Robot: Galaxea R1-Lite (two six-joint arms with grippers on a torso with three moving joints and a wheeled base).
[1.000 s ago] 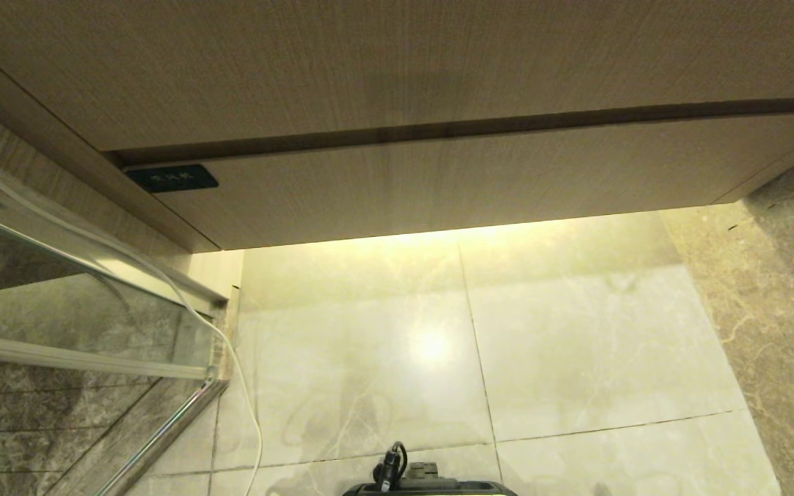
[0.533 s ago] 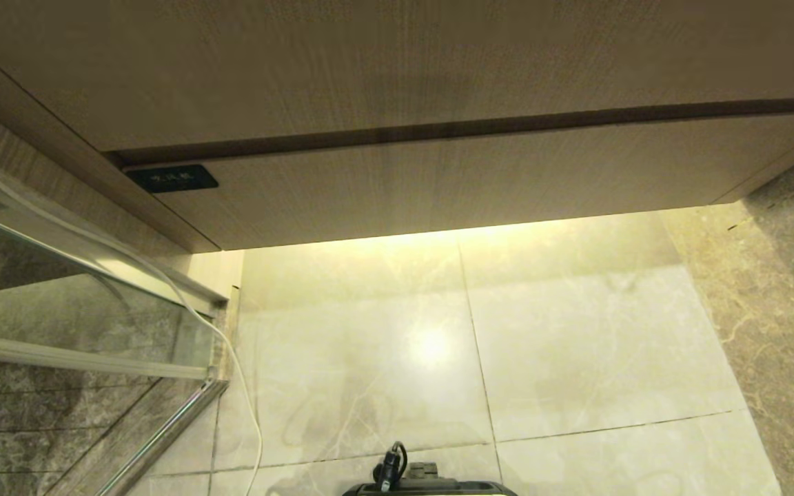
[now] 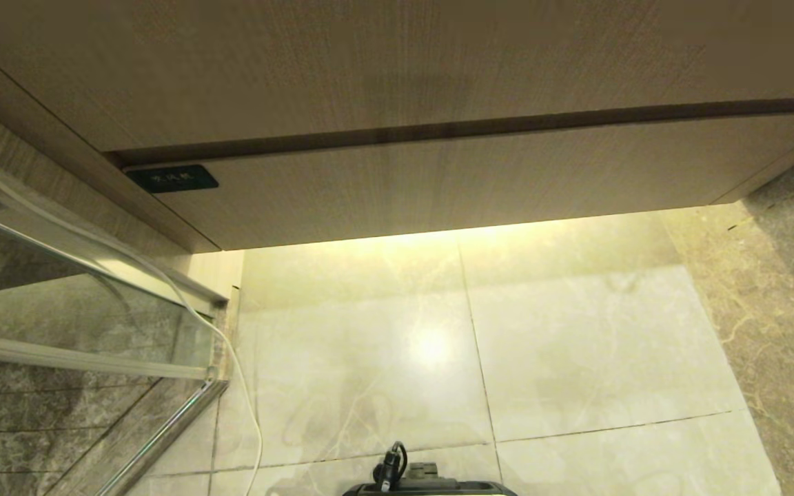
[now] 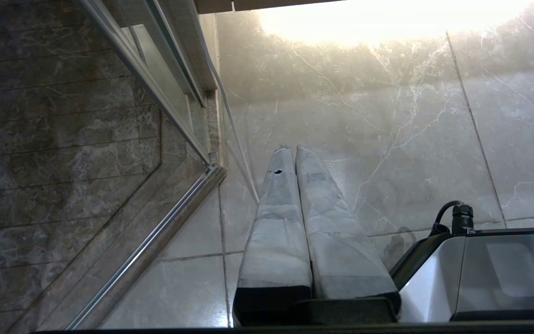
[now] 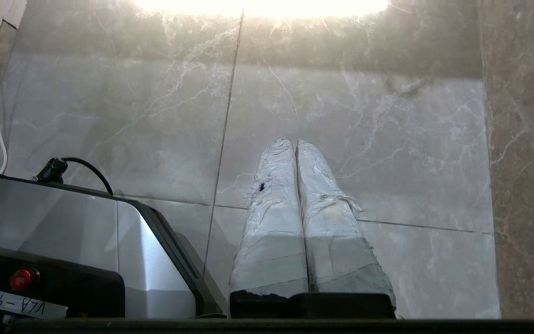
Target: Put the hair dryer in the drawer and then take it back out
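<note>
Wood-grain panelling fills the upper part of the head view: the drawer (image 3: pixel 480 182) is a very wide, shallow front in light tan laminate, closed flush under a dark horizontal gap, with a small dark rectangular label plate (image 3: pixel 171 178) near its left end. Below it, warm under-cabinet light falls on a floor (image 3: pixel 576 344) of large glossy pale marble tiles with thin grout lines. A glass shower partition (image 3: pixel 59 303) with metal rails stands at the left, and a thin white cord (image 3: pixel 245 393) trails down beside it. Brown veined stone edges the right side. The hair dryer shows in none of the views, so its place cannot be told.

From the left wrist view, the left end effector (image 4: pixel 291 148) hangs over the pale tile beside the partition's metal rail (image 4: pixel 155 241); its two long, tapered fingers, wrapped in worn white tape, are pressed together and hold nothing. The robot's silver-and-black base (image 4: pixel 480 273) sits alongside.

From the right wrist view, the right end effector (image 5: pixel 294 143) likewise has its frayed taped fingers closed tight and empty above the marble floor, with the base and its red button (image 5: pixel 23 279) to one side.
</note>
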